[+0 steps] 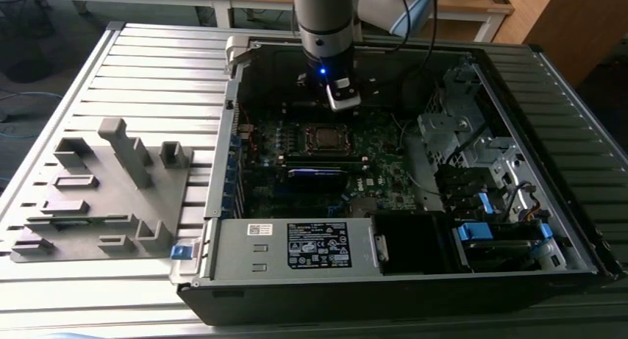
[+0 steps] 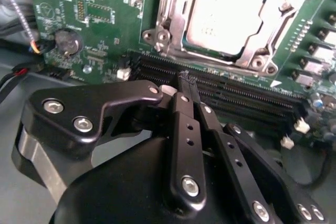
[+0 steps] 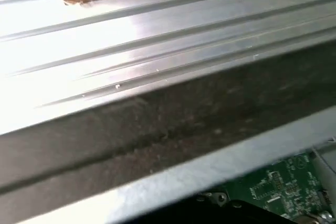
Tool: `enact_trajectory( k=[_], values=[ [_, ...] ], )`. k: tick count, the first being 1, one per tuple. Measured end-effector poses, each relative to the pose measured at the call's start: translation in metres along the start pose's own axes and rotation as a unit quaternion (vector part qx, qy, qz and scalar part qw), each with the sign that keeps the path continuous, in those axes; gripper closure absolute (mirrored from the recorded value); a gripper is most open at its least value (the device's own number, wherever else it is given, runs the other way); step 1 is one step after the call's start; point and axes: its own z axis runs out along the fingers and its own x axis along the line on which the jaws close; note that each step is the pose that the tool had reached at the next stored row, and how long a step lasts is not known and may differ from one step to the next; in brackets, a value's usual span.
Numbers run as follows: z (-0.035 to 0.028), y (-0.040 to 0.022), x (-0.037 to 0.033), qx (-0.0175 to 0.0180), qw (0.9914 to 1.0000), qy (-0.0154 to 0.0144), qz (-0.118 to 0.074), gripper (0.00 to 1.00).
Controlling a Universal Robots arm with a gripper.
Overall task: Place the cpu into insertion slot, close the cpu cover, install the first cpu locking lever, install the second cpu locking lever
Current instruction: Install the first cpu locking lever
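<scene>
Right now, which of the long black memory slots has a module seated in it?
In the exterior view, the memory slot with the blue-labelled module in it, the one farther from the cpu. The memory slot nearer the cpu looks empty.

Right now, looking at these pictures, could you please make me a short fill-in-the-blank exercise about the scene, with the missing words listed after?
1. The cpu already sits inside the insertion ____.
2. The cpu cover lies ____ over the chip, framing its face.
3. The fingers of the gripper are pressed ____, holding nothing.
4. The circuit board around the socket is coloured ____.

Missing words: slot; closed; together; green
</scene>
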Motion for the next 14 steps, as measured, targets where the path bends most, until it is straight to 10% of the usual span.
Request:
enact_trajectory(
  k=[6,12,14],
  values=[
    [-0.0166,0.0038,-0.0024,0.0000,1.00000,0.0000,0.000,0.89],
    [-0.0174,0.0040,-0.0025,0.0001,1.00000,0.0004,0.000,0.89],
    [-0.0169,0.0040,-0.0027,0.0050,0.99997,0.0051,0.000,0.89]
  ],
)
